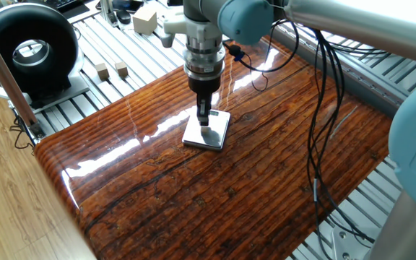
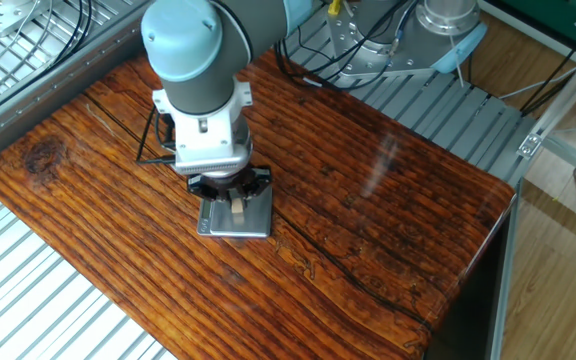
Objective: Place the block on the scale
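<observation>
Glossy reddish-brown wooden tabletop (image 1: 215,195) (image 2: 368,200) with dark grain lines fills most of both fixed views, laid on a ribbed grey metal bench (image 1: 143,50) (image 2: 28,300) whose slats show around its edges. Above it stands the grey and pale-blue UR5 arm (image 1: 244,18) (image 2: 193,45), entering from the top of each frame and pointing straight down at the middle of the board. At the upper left of one fixed view sits a round black fan-like housing (image 1: 27,47) with a silvery hub.

Black cables (image 1: 316,130) hang from the arm down the right side of that view. A flat white rounded-rectangle scale (image 1: 207,129) (image 2: 236,215) lies on the wood just left of centre, its grey strip along the left edge in the other fixed view. The black two-finger gripper (image 1: 204,115) (image 2: 235,200) hangs directly over the slab, fingers pointing down. A large pale beige cube (image 1: 144,20) rests on the bench near the top edge, with two small wooden cubes (image 1: 112,70) further left.

Smallest is the tiny light-brown wooden block (image 2: 237,205), seen between the fingers, pinched by them, over the middle of the scale; whether it touches the slab cannot be told.
</observation>
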### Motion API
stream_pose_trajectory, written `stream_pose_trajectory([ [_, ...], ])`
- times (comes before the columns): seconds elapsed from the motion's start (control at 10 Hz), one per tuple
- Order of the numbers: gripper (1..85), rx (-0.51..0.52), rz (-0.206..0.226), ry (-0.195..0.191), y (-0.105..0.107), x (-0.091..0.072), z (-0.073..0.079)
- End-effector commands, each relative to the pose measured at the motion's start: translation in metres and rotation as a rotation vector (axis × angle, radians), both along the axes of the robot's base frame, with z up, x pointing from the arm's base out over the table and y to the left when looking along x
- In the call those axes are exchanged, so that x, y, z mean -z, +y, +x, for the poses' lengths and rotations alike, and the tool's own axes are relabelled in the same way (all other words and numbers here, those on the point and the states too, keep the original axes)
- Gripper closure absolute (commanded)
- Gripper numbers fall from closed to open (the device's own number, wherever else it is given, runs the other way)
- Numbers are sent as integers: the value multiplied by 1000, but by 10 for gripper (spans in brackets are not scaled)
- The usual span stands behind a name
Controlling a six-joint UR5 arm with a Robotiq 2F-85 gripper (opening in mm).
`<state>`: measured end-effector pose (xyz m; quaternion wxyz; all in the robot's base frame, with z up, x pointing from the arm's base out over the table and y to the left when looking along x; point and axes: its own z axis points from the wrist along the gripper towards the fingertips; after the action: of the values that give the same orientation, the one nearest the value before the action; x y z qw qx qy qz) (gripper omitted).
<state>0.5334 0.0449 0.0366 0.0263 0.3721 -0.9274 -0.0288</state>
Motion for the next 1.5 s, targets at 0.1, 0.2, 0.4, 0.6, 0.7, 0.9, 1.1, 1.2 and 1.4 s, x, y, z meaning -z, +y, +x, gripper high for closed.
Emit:
stream_pose_trajectory([
  [0.1, 793, 31, 39, 8, -2, -1, -2],
  [0.2, 783, 51, 64, 10, 0, -1, -2],
  [0.4, 763, 56, 75, 15, -3, -3, -3],
  [0.6, 750, 70, 86, 22, -1, -4, -7],
  [0.7, 743, 74, 86, 23, -1, -3, -7],
  [0.9, 737, 75, 77, 7, -3, 0, -3],
  [1.1, 723, 85, 77, 6, -3, 1, -3],
  [1.2, 713, 85, 83, 6, -1, 1, -3],
  [1.4, 710, 85, 83, 2, 0, 4, -1],
])
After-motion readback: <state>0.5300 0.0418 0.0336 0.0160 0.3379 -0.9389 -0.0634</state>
